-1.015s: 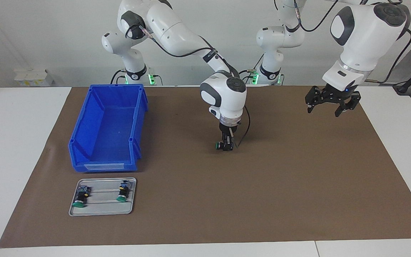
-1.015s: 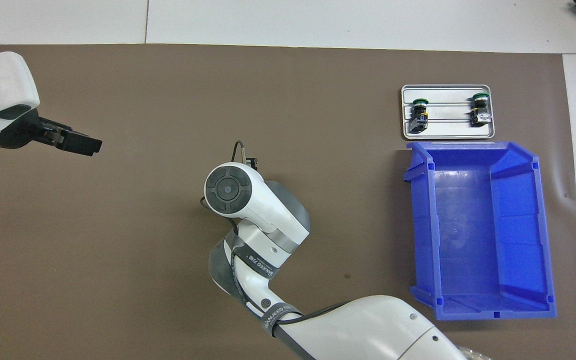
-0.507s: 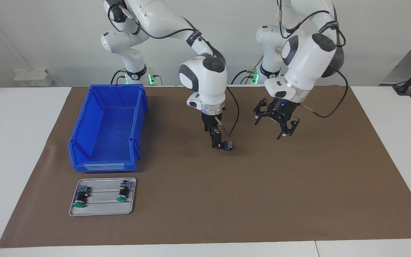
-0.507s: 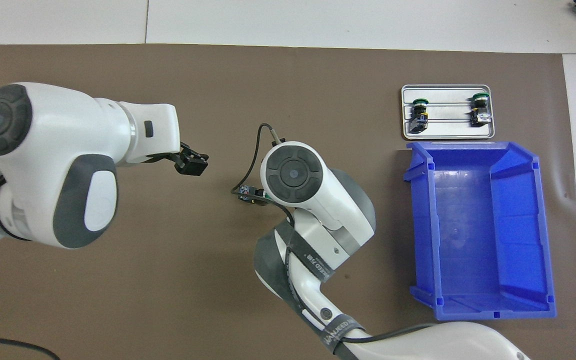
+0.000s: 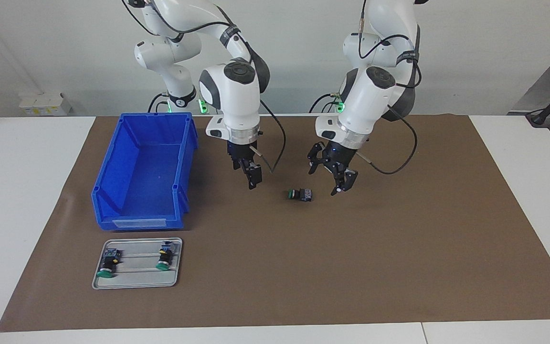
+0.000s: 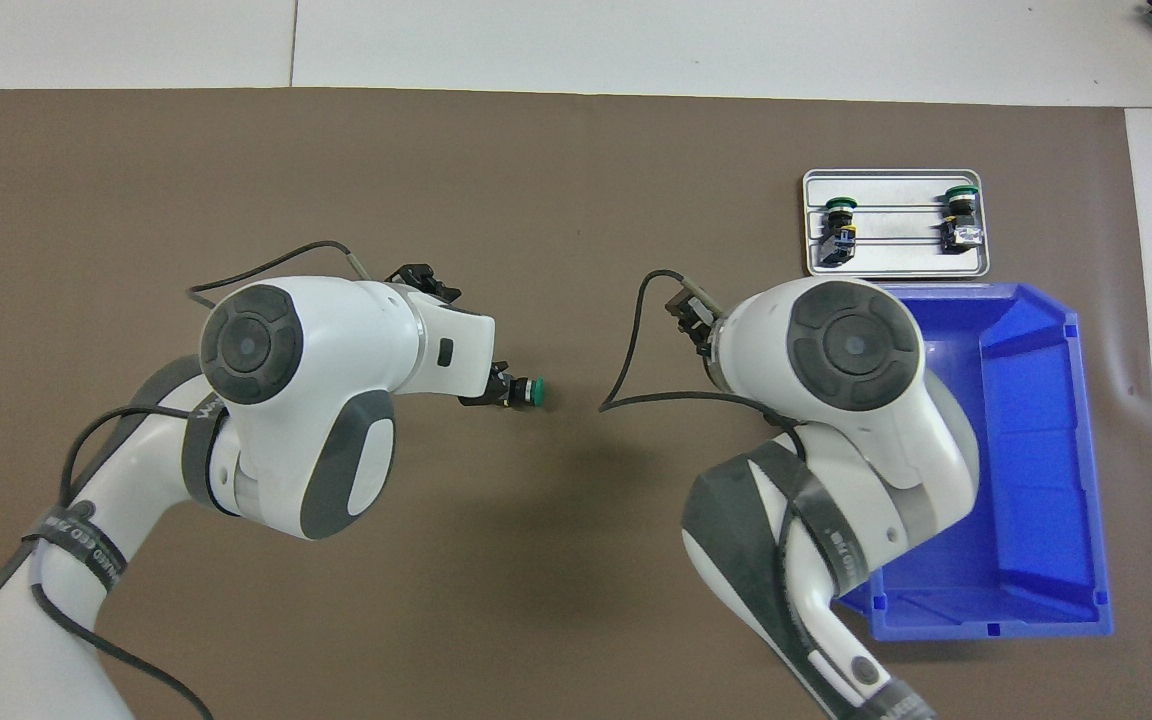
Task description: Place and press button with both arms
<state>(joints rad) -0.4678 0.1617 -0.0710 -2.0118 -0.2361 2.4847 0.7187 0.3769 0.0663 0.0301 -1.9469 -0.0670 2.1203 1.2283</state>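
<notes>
Green-capped cylindrical button (image 5: pixel 300 194) lies sideways on brown mat (image 5: pixel 399 248).

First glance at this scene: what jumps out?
Two white arms lean in over the middle of the brown mat, the right gripper and the left gripper both open and raised, with a small green-capped button lying on its side on the mat between them. A big empty blue bin sits toward the right arm's end, and farther from the robots a grey tray holds two more buttons.
</notes>
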